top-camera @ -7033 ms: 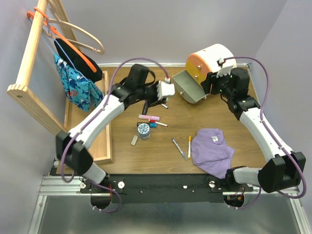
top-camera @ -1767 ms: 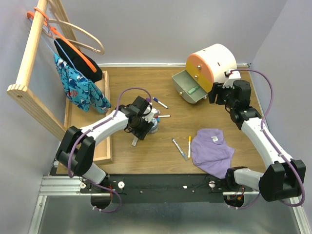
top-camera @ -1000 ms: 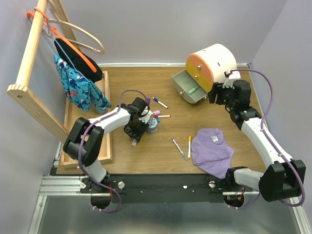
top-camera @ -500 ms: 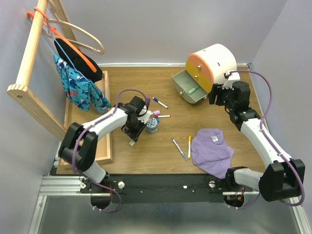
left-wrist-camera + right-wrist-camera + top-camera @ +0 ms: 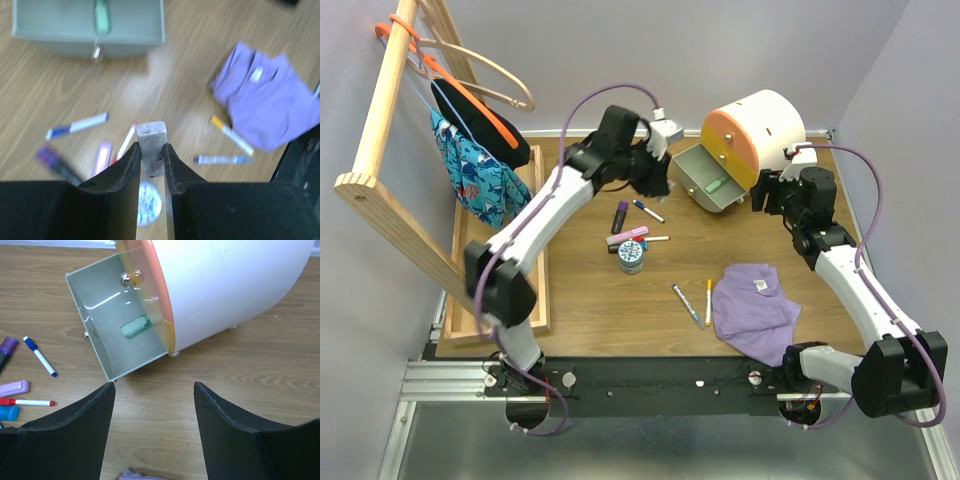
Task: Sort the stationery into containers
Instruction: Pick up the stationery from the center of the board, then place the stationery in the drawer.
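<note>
Clamping a small grey speckled block (image 5: pixel 151 134) in the left pincer (image 5: pixel 151 152), fingers (image 5: pixel 131 165) pressed flat against its two sides, top end poking out past the tips. Holding it raised above the surface (image 5: pixel 590 320), toward the far side and just left of the open drawer (image 5: pixel 692 178).

Looking down past the block in the left wrist view: in line behind it, and partly hidden by the fingers, the round blue-patterned jar (image 5: pixel 148 199). Just beside the jar, a pink bar (image 5: pixel 103 157) and a red-tipped white pen (image 5: pixel 125 145). Further out on that side, a purple marker (image 5: pixel 54 160) and a blue-capped white pen (image 5: pixel 77 124). On the opposite side, a yellow pen (image 5: pixel 231 135) and a blue pen (image 5: pixel 222 159) lying near each other, close to the edge of the purple cloth (image 5: pixel 270 105).

Inside the drawer, a single pale green piece (image 5: pixel 135 326) lying on the floor. Behind the drawer, the cream drawer unit (image 5: pixel 225 280) with its orange and yellow front (image 5: pixel 156 285).

Showing the right pincer (image 5: pixel 152 386) released, fingers spread wide with nothing between them, hovering just in front of the drawer's near corner.

Along the left edge of the surface, a long wooden tray (image 5: pixel 542 290). Beyond that, a wooden rack (image 5: pixel 380 120) hung with hangers and clothes.
</note>
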### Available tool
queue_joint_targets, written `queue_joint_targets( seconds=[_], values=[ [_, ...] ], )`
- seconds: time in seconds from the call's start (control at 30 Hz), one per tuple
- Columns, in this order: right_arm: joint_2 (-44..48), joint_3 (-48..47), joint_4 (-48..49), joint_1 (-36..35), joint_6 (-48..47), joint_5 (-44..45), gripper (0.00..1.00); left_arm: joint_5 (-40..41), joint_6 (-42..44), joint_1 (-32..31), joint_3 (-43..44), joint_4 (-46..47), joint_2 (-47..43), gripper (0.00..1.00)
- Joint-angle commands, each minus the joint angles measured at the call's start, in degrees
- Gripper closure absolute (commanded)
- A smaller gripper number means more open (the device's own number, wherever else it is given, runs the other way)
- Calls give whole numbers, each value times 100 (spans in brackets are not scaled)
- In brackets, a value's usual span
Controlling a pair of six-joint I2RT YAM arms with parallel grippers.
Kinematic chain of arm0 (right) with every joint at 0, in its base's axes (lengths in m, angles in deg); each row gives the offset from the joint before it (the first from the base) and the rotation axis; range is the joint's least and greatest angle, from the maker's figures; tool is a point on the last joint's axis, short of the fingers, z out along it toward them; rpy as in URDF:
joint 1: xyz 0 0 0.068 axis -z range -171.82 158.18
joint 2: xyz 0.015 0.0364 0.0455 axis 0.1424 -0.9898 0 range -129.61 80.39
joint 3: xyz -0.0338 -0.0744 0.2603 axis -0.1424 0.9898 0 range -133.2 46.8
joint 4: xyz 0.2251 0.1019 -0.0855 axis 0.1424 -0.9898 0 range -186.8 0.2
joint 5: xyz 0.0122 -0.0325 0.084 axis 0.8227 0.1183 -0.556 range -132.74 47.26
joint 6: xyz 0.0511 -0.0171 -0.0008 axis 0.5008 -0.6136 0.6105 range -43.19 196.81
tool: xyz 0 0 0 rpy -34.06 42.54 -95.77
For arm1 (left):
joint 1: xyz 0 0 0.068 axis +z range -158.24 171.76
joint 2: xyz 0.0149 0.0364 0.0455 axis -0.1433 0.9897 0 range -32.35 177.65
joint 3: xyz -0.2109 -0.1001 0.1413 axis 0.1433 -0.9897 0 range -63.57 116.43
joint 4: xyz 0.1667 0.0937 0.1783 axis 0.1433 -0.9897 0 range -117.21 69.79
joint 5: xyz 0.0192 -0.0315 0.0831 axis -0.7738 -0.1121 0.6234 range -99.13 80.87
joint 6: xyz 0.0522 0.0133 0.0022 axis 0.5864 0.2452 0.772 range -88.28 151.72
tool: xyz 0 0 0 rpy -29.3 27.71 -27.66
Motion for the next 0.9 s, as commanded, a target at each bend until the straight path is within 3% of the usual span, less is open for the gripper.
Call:
queue_joint_targets(
  seconds=[0.0, 0.17, 0.33, 0.87],
  values=[
    [109, -153, 105, 56, -76, 378, 28, -1480, -1273, 11, 1256, 1375, 1625, 73],
    [135, -188, 87, 65, -68, 422, 28, -2159, -2688, 72, 1839, 3212, 2542, 73],
    [170, -65, 140, 82, -68, 466, 28, -2107, -2865, 46, 2261, 4039, 3307, 73],
    [-155, -355, -115, 126, -217, 554, 28, -1571, -2312, 107, 3272, 4260, 4802, 72]
  ],
)
